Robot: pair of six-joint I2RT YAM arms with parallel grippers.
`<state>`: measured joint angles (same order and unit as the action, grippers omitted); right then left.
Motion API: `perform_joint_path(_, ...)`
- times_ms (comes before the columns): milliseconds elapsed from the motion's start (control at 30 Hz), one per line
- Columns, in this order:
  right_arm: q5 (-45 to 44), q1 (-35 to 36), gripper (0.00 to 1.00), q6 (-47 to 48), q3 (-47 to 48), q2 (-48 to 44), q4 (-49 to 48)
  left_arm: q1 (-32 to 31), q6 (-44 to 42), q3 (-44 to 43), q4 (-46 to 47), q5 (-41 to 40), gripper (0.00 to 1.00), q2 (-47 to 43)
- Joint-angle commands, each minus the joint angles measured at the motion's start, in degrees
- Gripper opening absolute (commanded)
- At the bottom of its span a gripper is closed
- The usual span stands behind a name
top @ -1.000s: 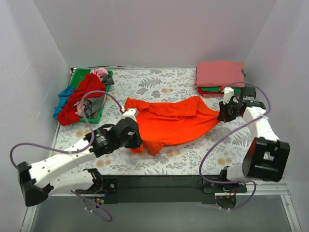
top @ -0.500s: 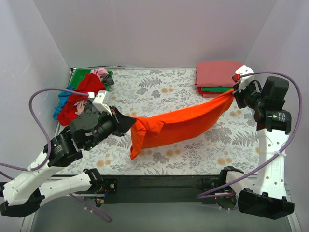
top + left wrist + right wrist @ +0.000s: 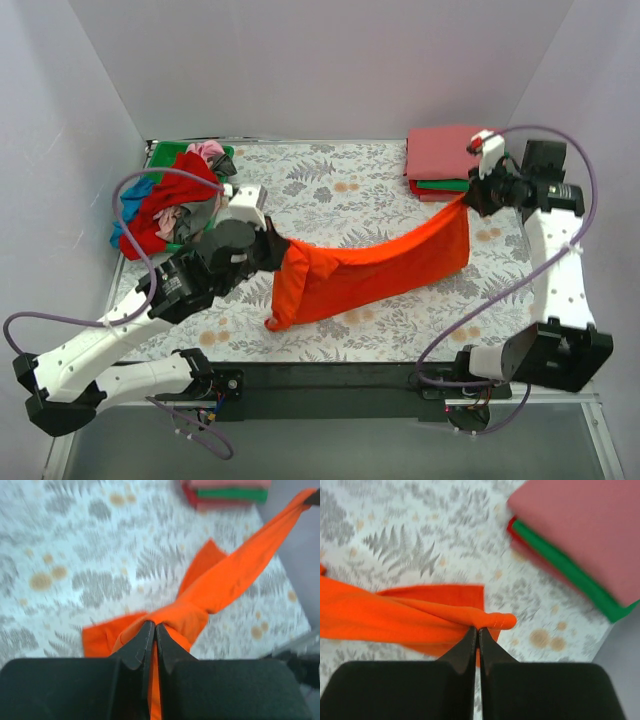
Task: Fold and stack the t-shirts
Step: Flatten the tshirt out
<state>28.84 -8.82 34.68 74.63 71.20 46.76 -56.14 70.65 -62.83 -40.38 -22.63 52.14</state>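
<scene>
Orange cloth, thin and limp: the shirt (image 3: 370, 265) hangs slung between your two arms above the middle of the table. It sags along its length, and its lower left end droops to or close to the surface. It looks light and soft, so expect it to fold wherever it is unsupported and to bunch once you let it go slack. The left gripper (image 3: 152, 630) is clenched on a gathered wad at one end, and the right gripper (image 3: 476, 632) is pinched tight on a rolled edge at the other. Flat corners or shoulder seams would likely give you better holds than these bunches. Below lies the floral table cloth (image 3: 340, 190), flat. A folded stack (image 3: 455, 160) sits far right, near the right gripper, and a loose heap (image 3: 165, 205) fills a green tray (image 3: 165, 152) far left. White walls close in on three sides
</scene>
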Motion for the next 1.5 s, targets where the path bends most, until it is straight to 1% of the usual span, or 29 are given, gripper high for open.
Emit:
perform_joint_path(0,4.55,1.08,0.01,-5.57,16.73,8.5,-3.43,5.06,-9.55,-10.18,10.4,-6.65,0.0,4.27)
perform_joint_path(33,5.43,1.17,0.01,-6.54,20.34,10.34,-3.35,7.08,-11.22,-15.08,11.54,-4.98,0.0,7.42)
perform_joint_path(67,5.79,1.17,0.01,-8.38,23.95,13.5,-3.26,11.53,-12.98,-18.18,13.03,-2.7,0.0,9.02)
perform_joint_path(100,5.96,1.17,0.01,-9.09,31.55,15.01,-3.17,13.67,-13.78,-20.82,13.57,1.24,0.0,10.77)
perform_joint_path(133,6.31,1.17,0.01,-9.62,34.59,15.89,-3.17,15.34,-14.48,-26.24,14.1,2.93,0.0,13.4)
perform_joint_path(200,6.14,1.17,0.01,-9.63,40.74,16.87,-3.34,17.03,-17.02,-30.67,15.33,6.44,0.0,15.61)
perform_joint_path(233,5.97,1.0,0.01,-9.37,41.55,16.43,-3.61,17.12,-17.56,-34.52,15.68,7.16,0.0,16.75)
perform_joint_path(300,6.31,0.3,0.01,-9.19,41.13,13.8,-4.22,17.12,-18.53,-37.18,15.86,9.35,0.0,17.2)
perform_joint_path(367,7.19,-1.1,0.01,-8.58,36.13,9.08,-5.1,17.12,-18.53,-37.72,15.25,11.37,0.0,15.72)
perform_joint_path(467,6.49,-2.86,0.01,-5.33,23.41,3.26,-6.07,17.12,-17.48,-33.87,14.02,17.25,0.0,10.29)
perform_joint_path(533,5.09,-3.57,0.01,-1.13,16.2,-2.98,-6.25,17.12,-14.6,-28.16,11.92,21.9,0.0,7.64)
perform_joint_path(567,4.39,-4.01,0.01,0.46,7.98,-5.17,-6.25,17.12,-13.27,-26.05,9.12,27.32,0.0,6.06)
perform_joint_path(600,3.08,-4.27,0.01,1.96,4.33,-9.02,-5.72,17.12,-11.87,-20.81,7.53,30.34,0.0,3.43)
perform_joint_path(633,2.11,-4.62,0.01,3.54,-0.05,-11.15,-5.63,17.12,-8.03,-17.97,6.12,32.98,0.0,1.93)
perform_joint_path(667,1.14,-4.71,0.01,6.34,-7.15,-15.08,-5.46,17.12,-5.81,-14.72,4.36,38.4,0.0,0.52)
perform_joint_path(700,0.43,-4.63,0.01,7.93,-10.7,-16.95,-5.11,17.03,-3.88,-7.21,3.82,41.15,0.0,-2.45)
perform_joint_path(800,-3.51,-4.63,0.01,12.77,-20.12,-22.32,-2.91,17.03,4.65,2.5,0.66,46.7,0.0,-5.9)
perform_joint_path(833,-4.57,-4.63,0.01,13.65,-21.62,-22.94,-1.08,17.12,6.41,8.63,0.22,48.63,0.0,-7.65)
perform_joint_path(867,-5.71,-4.72,0.05,15.32,-23.2,-23.3,-0.36,17.12,8.86,10.86,-1.18,50.13,0.07,-8.28)
perform_joint_path(900,-6.86,-4.63,0.14,15.59,-25.22,-23.3,0.25,17.12,9.58,12.45,-2.76,49.79,0.24,-8.54)
perform_joint_path(933,-8.87,-4.63,0.39,15.95,-26.02,-23.21,0.43,17.12,9.85,13.77,-4.34,48.66,0.38,-8.98)
perform_joint_path(967,-9.32,-4.63,0.51,16.04,-26.46,-23.12,0.7,17.12,10.03,13.87,-6.97,47.26,0.51,-9.42)
perform_joint_path(1000,-9.24,-4.63,0.74,15.69,-26.55,-23.04,0.7,17.12,10.21,13.35,-7.86,42.28,0.69,-9.95)
perform_joint_path(1033,-8.63,-4.63,0.8,15.34,-26.47,-23.12,0.52,17.12,10.29,11.52,-9.44,39.36,0.75,-10.56)
perform_joint_path(1100,-6.62,-4.72,0.81,14.37,-25.51,-21.64,0.43,17.12,10.12,9.75,-10.07,32.69,0.78,-9.96)
perform_joint_path(1133,-5.99,-4.63,0.81,12.8,-24.46,-20.76,0.35,17.12,10.03,9.22,-9.72,31.35,0.78,-9.34)
perform_joint_path(1200,-3.02,-4.63,0.81,11.3,-23.48,-17.42,-0.09,17.12,10.38,9.3,-8.06,30.2,0.78,-6.53)
perform_joint_path(1367,7.78,-4.63,0.8,8.74,-22.86,-8.38,-0.53,17.2,10.82,14.39,4.14,29.05,0.77,-0.66)
perform_joint_path(1467,10.26,-4.63,0.8,8.57,-22.16,-4.07,-0.88,17.29,9.25,14.23,8.03,26.52,0.77,2.61)
